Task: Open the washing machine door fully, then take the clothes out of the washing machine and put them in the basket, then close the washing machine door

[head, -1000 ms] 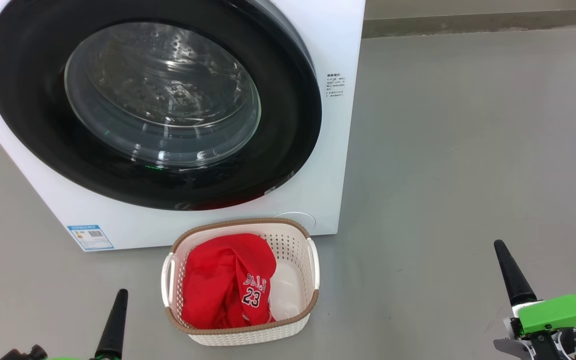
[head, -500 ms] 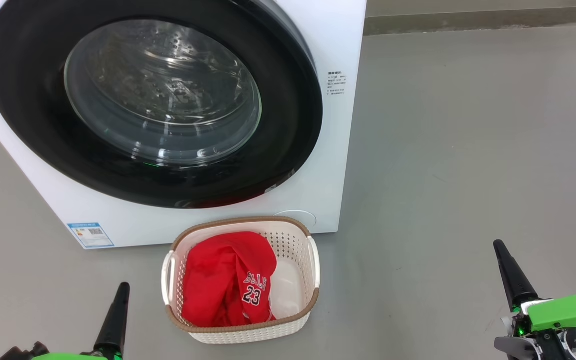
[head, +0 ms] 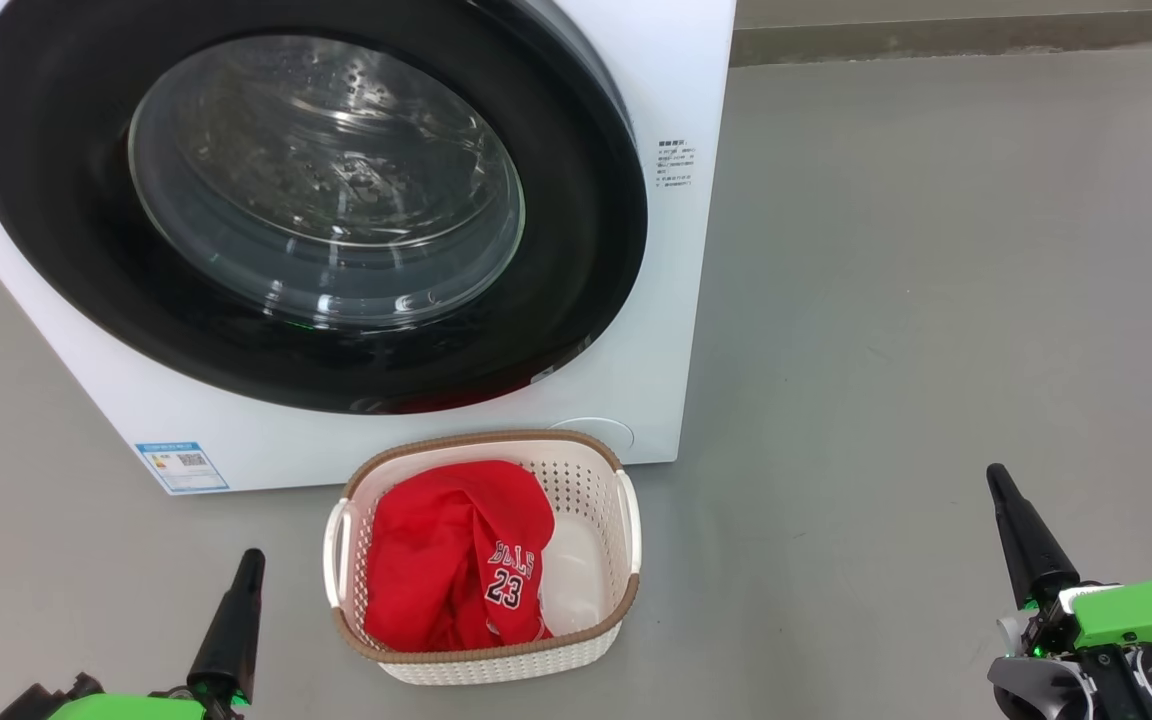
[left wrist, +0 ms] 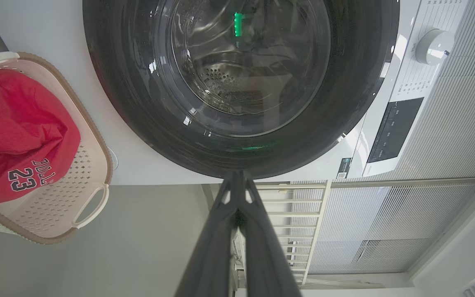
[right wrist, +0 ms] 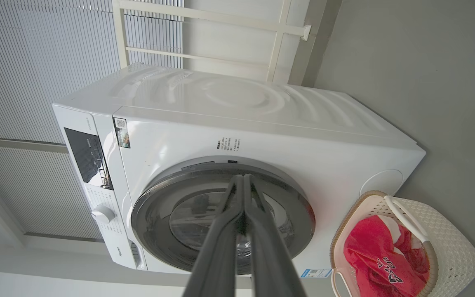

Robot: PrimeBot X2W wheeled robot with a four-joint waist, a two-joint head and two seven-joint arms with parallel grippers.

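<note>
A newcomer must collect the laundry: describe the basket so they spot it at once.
Find the big white washing machine with its round black door. On the grey floor right in front of it sits the basket, small, cream and perforated. Its brown woven-look rim and the red "BULLS 23" jersey inside mark it out.

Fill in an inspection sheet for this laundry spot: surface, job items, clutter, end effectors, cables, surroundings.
Surface: grey floor, smooth and bare.
Job's things: washing machine upright; washing machine door shut against its front; clothes, a red jersey, inside the basket, which stands on the floor in front of the machine.
Clutter: nothing seen.
End effectors: left end effector and right end effector both shut, holding nothing, low on either side of the basket.
Cables: nothing seen.
Surroundings: ribbed white wall panels and a cream frame behind the machine.
</note>
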